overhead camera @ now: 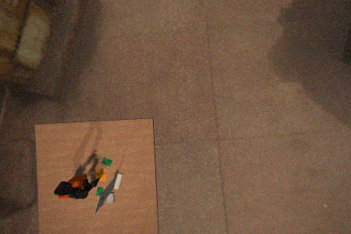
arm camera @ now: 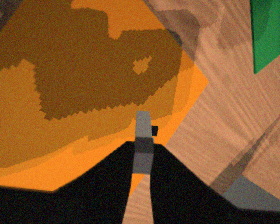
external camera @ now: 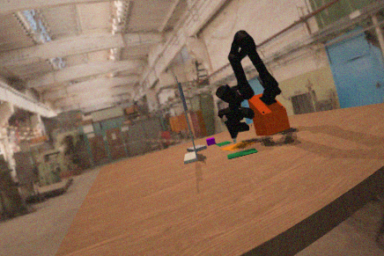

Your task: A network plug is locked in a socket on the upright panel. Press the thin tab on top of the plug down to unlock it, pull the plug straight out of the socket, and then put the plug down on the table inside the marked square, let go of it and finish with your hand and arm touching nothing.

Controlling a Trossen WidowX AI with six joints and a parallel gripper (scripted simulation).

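The table [external camera: 247, 205] looks like warm, matt wood with fine straight grain, and the floor [overhead camera: 249, 91] under it like rough, speckled stone or concrete laid in slabs. The arm [external camera: 247, 62] and gripper [arm camera: 141, 167] have a flat black, plastic-looking finish, the plug [arm camera: 142, 131] between the fingers a dull matt grey. The marked square [arm camera: 91, 90] is a flat, unglossed orange.

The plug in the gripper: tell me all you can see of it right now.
The plug shows in the wrist view as a small, plain grey block, upright in the frame, clamped between the two black fingers of the gripper, its far end sticking out past them. A tiny dark nub sits on its right side; whether that is the tab I cannot tell. It hangs over the orange marked square, near that square's right corner. Contact with the table is not visible.
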